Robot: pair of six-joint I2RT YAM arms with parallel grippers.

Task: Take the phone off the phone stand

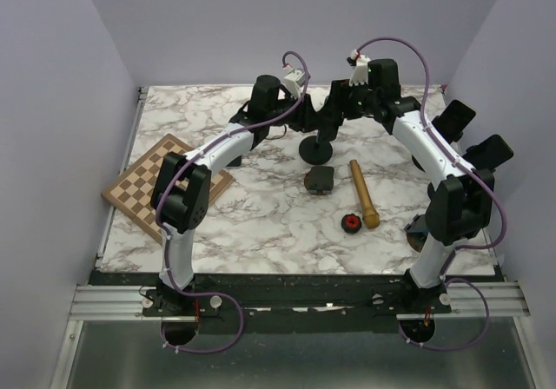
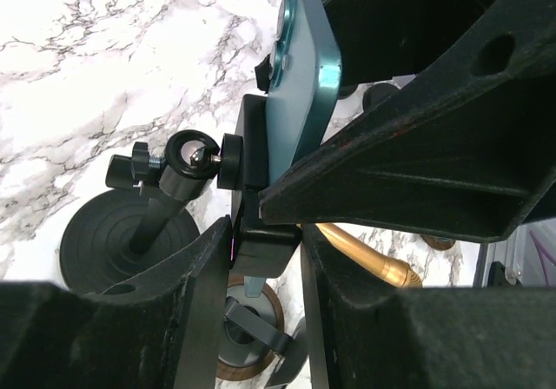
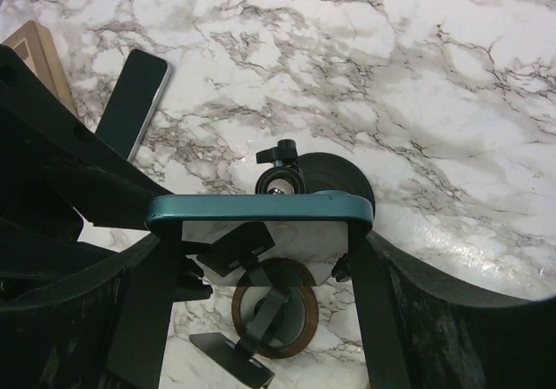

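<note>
While the left tool point(image 2: 265, 272) clamps the cradle of the phone stand point(image 2: 143, 228), the right tool point(image 3: 262, 237) is closed across the teal phone point(image 3: 261, 207), which sits in that cradle above the bench point(image 3: 452, 102).

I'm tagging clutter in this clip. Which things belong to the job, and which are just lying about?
Job: teal phone, phone stand, right gripper clamped on the phone, left gripper holding the stand.
Lying about: chessboard, wooden rod, small red piece, grey round object, dark phone lying flat.
</note>
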